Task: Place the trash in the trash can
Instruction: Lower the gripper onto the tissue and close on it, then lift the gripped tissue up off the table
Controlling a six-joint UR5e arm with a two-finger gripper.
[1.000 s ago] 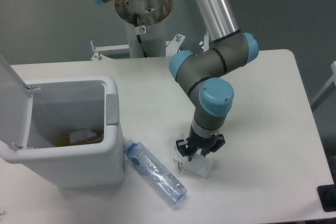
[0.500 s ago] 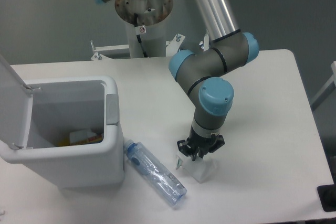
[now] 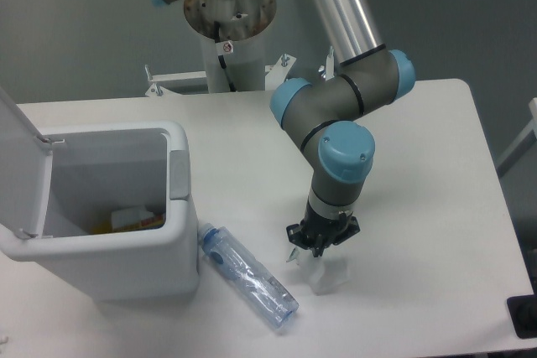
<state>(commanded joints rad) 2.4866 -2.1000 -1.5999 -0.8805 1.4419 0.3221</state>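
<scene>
From the fixed camera, the end effector point(image 3: 317, 249) is low over the table with its fingers drawn close together, pinching the top of the crumpled white wrapper point(image 3: 325, 272) on the table point(image 3: 428, 207). The plastic bottle point(image 3: 247, 275) is lying just beside the open trash can point(image 3: 126, 232).

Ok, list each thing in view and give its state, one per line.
trash can: lid open, some items already inside.
bottle: capped, lying flat on the table beside the can.
wrapper: crumpled, on the table under the gripper.
gripper: fingers closed on the wrapper.
</scene>
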